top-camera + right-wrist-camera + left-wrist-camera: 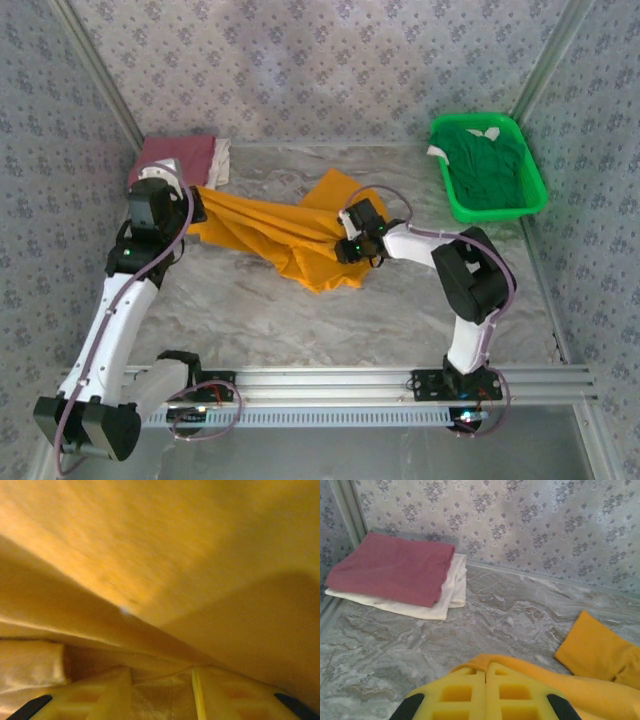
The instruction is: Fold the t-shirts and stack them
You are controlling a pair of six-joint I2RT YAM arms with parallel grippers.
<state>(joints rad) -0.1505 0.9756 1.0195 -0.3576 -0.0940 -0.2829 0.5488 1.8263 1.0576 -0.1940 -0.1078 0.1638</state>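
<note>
Top external shows the orange shirt (270, 225) stretched over the table (300, 320) between my left gripper (201, 208), clamped on its left edge, and my right gripper (344, 247), open around its right side. I have bare room toward the near edge. The red shirt (178, 157) lies on the white shirt (222, 158) in the far left corner.

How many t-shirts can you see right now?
4: orange shirt held mid-table; red shirt folded atop white shirt, far left; green shirt in the basket, where more may hide.

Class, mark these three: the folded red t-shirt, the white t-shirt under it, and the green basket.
red t-shirt (395, 567), left wrist view, top face.
white t-shirt (454, 587), left wrist view, exposed right edge.
green basket (495, 213), top external view, near wall.
</note>
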